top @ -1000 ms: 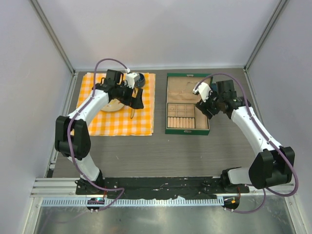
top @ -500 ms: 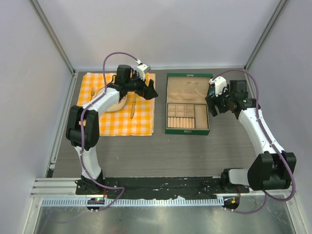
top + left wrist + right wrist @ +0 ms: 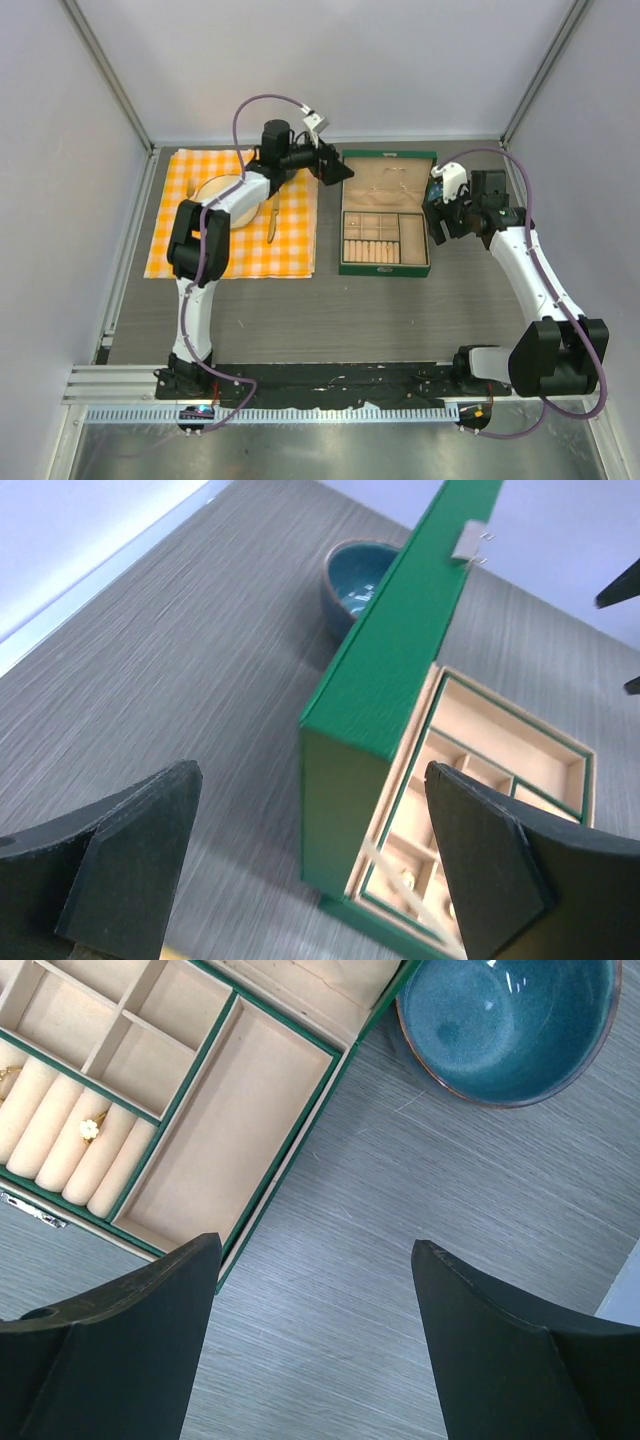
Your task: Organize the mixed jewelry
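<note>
Judging by the open jewelry box point(image 3: 384, 269) at the far edge of the worktop point(image 3: 300, 320), right of centre, the sorting appeared well advanced. One gold ring point(image 3: 90, 1128) sat on the padded rolls point(image 3: 115, 1175) in the box's near-left section, and a second gold glint showed at the frame edge beside it. The long compartment point(image 3: 235, 1130) showed bare lining, and some of the small squares next to it held studs. The teal bowl point(image 3: 505, 1020), just beside the box on its right, held nothing visible. The wire bracelet could not be located, so the remaining work could not be confirmed.

The left arm point(image 3: 225, 200) reached toward the far edge. The left gripper point(image 3: 333, 166) hovered at the box's far-left corner, beside the raised lid point(image 3: 385, 650), with its fingers point(image 3: 130, 850) spread and empty. The right gripper point(image 3: 315, 1345) hung over bare worktop near both box and bowl, fingers point(image 3: 500, 1350) spread, holding nothing.
</note>
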Tool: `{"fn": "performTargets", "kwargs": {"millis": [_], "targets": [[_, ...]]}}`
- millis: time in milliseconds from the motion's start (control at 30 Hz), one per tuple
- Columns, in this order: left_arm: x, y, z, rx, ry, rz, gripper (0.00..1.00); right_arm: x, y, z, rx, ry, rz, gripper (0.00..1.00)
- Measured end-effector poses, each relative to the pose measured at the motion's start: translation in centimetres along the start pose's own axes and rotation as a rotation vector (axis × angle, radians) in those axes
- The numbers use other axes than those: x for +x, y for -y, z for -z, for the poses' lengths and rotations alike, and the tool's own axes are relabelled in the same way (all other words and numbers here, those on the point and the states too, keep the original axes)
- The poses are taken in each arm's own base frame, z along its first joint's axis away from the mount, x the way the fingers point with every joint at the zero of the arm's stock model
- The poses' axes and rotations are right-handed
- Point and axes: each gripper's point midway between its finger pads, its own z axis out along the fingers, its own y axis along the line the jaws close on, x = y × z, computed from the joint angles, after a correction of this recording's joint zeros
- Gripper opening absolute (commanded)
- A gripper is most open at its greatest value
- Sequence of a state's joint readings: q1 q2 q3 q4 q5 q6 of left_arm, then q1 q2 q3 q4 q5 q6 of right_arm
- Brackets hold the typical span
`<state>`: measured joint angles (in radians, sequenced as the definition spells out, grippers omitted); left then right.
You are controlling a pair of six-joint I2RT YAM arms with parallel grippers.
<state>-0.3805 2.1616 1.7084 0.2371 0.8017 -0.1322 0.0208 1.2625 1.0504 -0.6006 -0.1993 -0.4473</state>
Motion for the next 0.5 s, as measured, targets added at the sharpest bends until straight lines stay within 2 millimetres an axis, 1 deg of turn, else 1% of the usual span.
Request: {"fn": "performTargets", "kwargs": {"millis": [133,300,367,500], "targets": [[0.0,2.0,-1.8,0.079,0.014,0.007,1.0,0.4,0.0,-0.1,0.001,-0.01,-0.005,0.83],[0.8,4.3,-2.5,0.159,0.02,0.041,1.0,1.2,-0.3,-0.1,-0.001,-0.022,-0.007,0.83],[1.7,4.8,-2.1,0.166,0.015,0.063,1.0,1.6,-0.5,-0.2,-0.005,-0.029,-0.007,0.83],[3.4,6.1,-0.3,0.166,-0.012,0.114,1.0,2.4,-0.8,-0.5,-0.015,-0.045,-0.01,0.83]]}}
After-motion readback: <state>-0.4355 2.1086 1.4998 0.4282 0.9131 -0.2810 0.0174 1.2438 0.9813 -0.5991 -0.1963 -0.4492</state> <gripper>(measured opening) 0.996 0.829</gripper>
